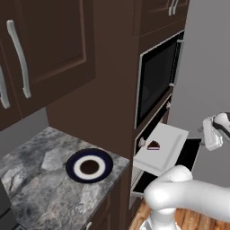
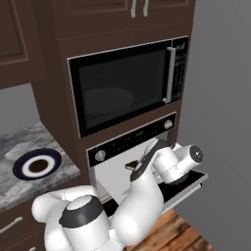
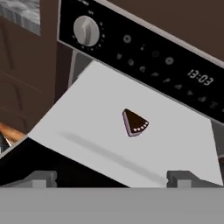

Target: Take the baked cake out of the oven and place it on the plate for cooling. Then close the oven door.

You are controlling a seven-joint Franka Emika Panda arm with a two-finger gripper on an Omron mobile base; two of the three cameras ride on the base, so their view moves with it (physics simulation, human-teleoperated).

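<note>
With the claw wide above the pulled-out tray, a skewed descent could nudge the small cake sideways instead of gripping it.

My left base view is looking forward and down from behind the arm, taking in the oven and counter. My right base view is sharing both from the other side. My hand view is hovering close over the pulled-out tray.

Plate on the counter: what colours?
The plate has a dark navy rim, white inner ring and dark brown centre; clearest in the left base view.
</note>
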